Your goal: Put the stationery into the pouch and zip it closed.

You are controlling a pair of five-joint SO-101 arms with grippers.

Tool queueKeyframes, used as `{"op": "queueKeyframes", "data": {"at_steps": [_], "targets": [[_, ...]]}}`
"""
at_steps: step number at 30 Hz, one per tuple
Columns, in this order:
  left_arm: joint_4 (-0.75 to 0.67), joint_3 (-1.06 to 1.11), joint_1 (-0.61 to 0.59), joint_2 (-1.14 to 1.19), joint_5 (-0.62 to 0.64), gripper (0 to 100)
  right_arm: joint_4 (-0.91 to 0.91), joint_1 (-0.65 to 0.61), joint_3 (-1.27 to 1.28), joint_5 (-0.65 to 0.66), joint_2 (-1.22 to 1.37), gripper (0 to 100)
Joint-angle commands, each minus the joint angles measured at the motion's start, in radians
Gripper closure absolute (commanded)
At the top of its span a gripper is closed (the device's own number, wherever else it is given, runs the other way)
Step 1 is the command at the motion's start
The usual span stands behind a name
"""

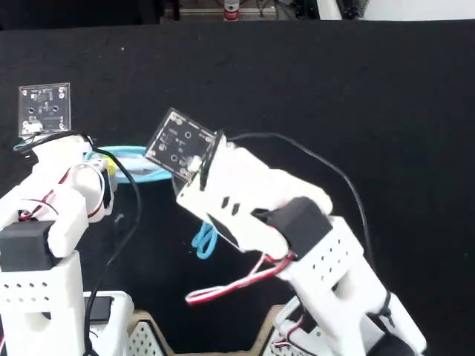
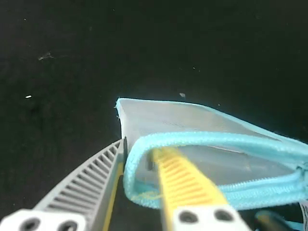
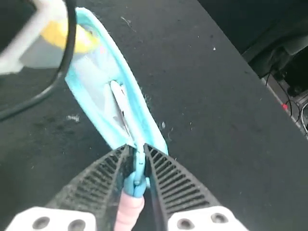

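Nearest the lower edge of the high view, a blue loop [image 1: 204, 241] hangs in the air under the right arm; what it is cannot be told.

Just beyond it, the right gripper [image 3: 136, 150] has its two ribbed fingers pressed together on the blue zipper pull [image 3: 136, 180] at the near end of the pouch [image 3: 94, 94]. A pink piece [image 3: 129, 211] sits just behind the pull, of uncertain kind.

The pouch is pale, with a light blue zipper. It is held up in the air left of centre in the high view [image 1: 148, 175], stretched between the two arms. Its slit is not yet closed, and one slim pale item [image 3: 119, 101] shows inside through the gap.

At the far end, the left gripper [image 2: 139, 147] is opening around the pouch wall [image 2: 192, 120], with its yellow finger inside the mouth and its grey finger outside.

The step in hand looks like the zipping. One arm is at the pouch mouth and the other has the pull.

The next move probably calls for drawing the pull straight along the zipper toward the left gripper while the fabric is kept taut. The yellow finger would have to come out of the mouth before the slider reaches it.

By count there are one pouch, one zipper pull, one item visible inside, one blue loop outside and two grippers.
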Motion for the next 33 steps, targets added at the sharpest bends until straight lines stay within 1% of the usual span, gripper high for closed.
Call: {"op": "queueKeyframes", "data": {"at_steps": [1,6,9,13,18,22,23,27,28,30,33], "targets": [[-0.015,-0.044,0.004,-0.011,-0.006,83,0.048,-0.018,-0.157,0.008,0.045,98.8],[-0.057,-0.111,-0.064,-0.011,-0.006,83,0.095,-0.017,-0.194,0.008,0.090,98.8],[-0.048,-0.154,-0.105,-0.011,-0.006,83,0.089,-0.017,-0.196,0.009,0.117,98.8],[0.052,-0.236,-0.139,-0.011,-0.006,83,0.063,-0.017,-0.197,0.009,0.150,98.8],[0.183,-0.354,-0.137,-0.011,-0.012,83,0.012,-0.017,-0.197,0.009,0.170,98.8],[0.325,-0.390,-0.134,-0.011,-0.014,83,-0.006,-0.017,-0.200,0.009,0.170,98.8],[0.338,-0.381,-0.130,-0.011,-0.014,83,-0.005,-0.017,-0.213,0.009,0.171,98.8],[0.325,-0.289,-0.125,-0.026,-0.014,83,0.008,-0.015,-0.282,0.006,0.171,98.8],[0.301,-0.245,-0.113,-0.025,-0.014,83,0.020,-0.015,-0.303,0.005,0.171,98.8],[0.224,-0.139,-0.064,-0.034,-0.014,83,0.048,-0.015,-0.338,0.003,0.171,98.8],[0.084,0.008,-0.044,-0.046,-0.014,83,0.084,-0.018,-0.340,0.002,0.171,98.8]]}}
